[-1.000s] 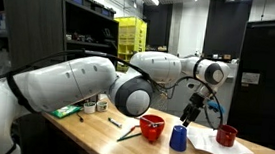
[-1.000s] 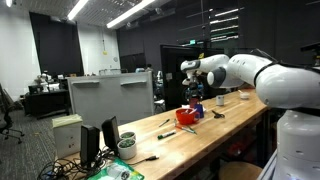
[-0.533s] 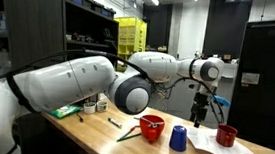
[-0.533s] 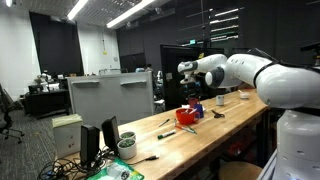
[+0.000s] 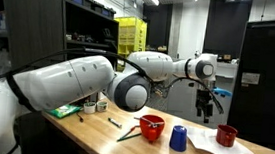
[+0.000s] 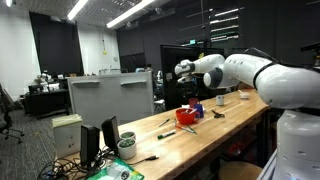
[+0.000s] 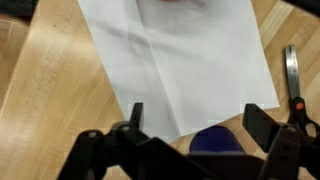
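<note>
While the end effector (image 5: 206, 106) hangs high above the wooden counter (image 5: 92, 138), its jaws stand spread wide and grasp nothing. The thing nearest it, a blue plastic cup (image 5: 178, 139), stands upside down on the counter at the left edge of a flat white paper sheet (image 5: 215, 145), below and left of the fingers and well apart from them. In the wrist view it peeks in between them. A red bowl (image 5: 152, 128) sits further left, and a dark red cup (image 5: 227, 135) on the paper's right. This looks like a hover between contacts. Gripping the blue plastic cup would call for centring over it, then lowering straight with the jaws wide.
</note>
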You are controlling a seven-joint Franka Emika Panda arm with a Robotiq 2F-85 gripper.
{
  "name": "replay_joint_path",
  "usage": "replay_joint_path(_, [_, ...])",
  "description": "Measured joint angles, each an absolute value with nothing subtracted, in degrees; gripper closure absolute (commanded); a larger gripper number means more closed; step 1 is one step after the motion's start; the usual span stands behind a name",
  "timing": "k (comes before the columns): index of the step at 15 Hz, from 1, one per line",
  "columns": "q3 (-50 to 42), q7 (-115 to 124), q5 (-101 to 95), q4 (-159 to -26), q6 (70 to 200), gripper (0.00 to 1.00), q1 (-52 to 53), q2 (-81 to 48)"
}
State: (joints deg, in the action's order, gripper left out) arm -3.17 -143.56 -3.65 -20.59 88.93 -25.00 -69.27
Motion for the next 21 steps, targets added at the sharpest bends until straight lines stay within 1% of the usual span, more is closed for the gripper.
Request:
replay_joint_path(7, [-4.08,-147.0,-4.08,-20.58,95.98,0.0,-24.54,-69.13])
replay_joint_path(20, [-4.14,-149.33,-4.07,-21.22,96.5,0.0,-24.63,-69.06])
replay_joint_path(21, [-1.6,-149.47,-7.6,-21.42,96.69,0.0,-24.64,-69.02])
